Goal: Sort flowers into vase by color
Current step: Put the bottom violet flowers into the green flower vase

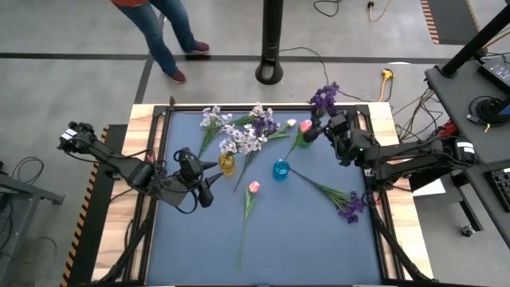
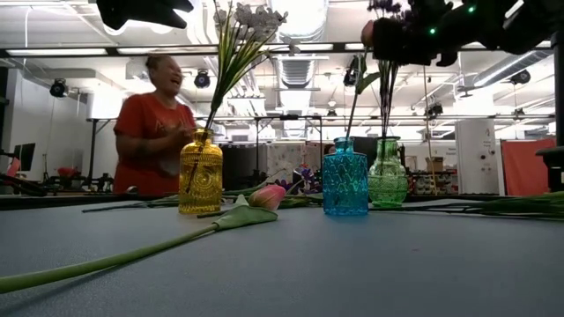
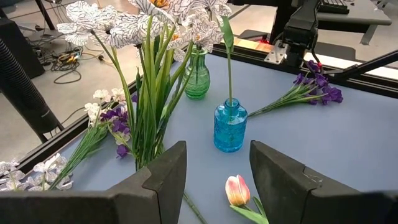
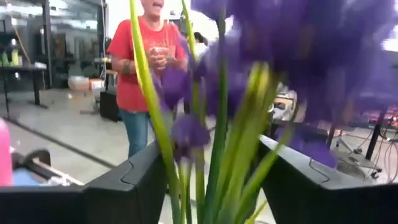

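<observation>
**Desk:** Where was the right gripper (image 1: 323,127) relative to the blue vase (image 1: 280,170)?

**Me:** Past it, towards the table's far edge and the right arm's side, up over the green vase (image 2: 388,173). Its fingers stood apart, with the stems of the dark purple spray (image 1: 324,97) running up between them. I saw gaps on both sides, so it was not pinching them. That spray stood in the green vase.

**Desk:** And the left gripper (image 1: 204,188)?

**Me:** On the blue vase's other side, just beside the yellow vase (image 1: 228,164). Its fingers were parted about halfway and held nothing.

**Desk:** The other flowers?

**Me:** The white spray (image 1: 239,142) stood in the yellow vase, and a pink tulip (image 1: 305,126) leaned out of the blue one. A second tulip (image 1: 253,187) lay flat near the blue vase on the near side. A loose purple spray (image 1: 351,204) lay towards the right arm. More pale sprays (image 1: 211,119) lay along the far edge.
</observation>
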Available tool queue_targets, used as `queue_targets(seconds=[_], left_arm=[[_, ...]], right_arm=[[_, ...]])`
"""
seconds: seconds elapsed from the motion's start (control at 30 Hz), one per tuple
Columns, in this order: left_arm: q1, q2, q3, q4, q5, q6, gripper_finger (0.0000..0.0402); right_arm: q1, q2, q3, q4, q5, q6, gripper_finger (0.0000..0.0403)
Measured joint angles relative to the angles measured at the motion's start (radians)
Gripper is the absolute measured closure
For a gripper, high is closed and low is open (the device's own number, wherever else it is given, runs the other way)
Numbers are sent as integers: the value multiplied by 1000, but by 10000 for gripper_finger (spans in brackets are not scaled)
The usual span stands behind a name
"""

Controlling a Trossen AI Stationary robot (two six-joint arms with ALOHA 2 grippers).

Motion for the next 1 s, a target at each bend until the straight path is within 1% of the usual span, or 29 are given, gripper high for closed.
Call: queue_targets(seconds=[0.1, 0.23, 0.37, 0.5, 0.63, 0.7, 0.8, 0.87, 0.9, 0.93, 1.0], left_arm=[[0, 0, 0, 0, 0, 0, 242], [0, 0, 0, 0, 0, 0, 242], [0, 0, 0, 0, 0, 0, 242], [0, 0, 0, 0, 0, -4, 242], [0, 0, 0, 0, 0, -5, 242], [0, 0, 0, 0, -1, -6, 242], [0, 0, 0, 0, -1, -14, 242], [0, 0, 0, 0, 0, -27, 242], [0, 0, 0, -3, 12, -33, 242], [0, -1, 1, -13, 46, -41, 242], [-1, -4, 19, -62, 166, -67, 242]], right_arm=[[3, -1, 22, -98, 2, 41, 162], [19, -6, 70, -280, 24, 102, 132], [43, -21, 125, -460, 25, 182, 105], [62, -40, 187, -721, 24, 346, 85], [63, -45, 266, -1019, 22, 546, 74], [67, -45, 292, -1136, 14, 628, 70], [77, -45, 306, -1233, -23, 714, 66], [88, -45, 307, -1267, -45, 755, 65], [94, -45, 307, -1277, -55, 764, 64], [99, -45, 307, -1277, -63, 771, 64], [108, -46, 308, -1276, -85, 773, 65]])
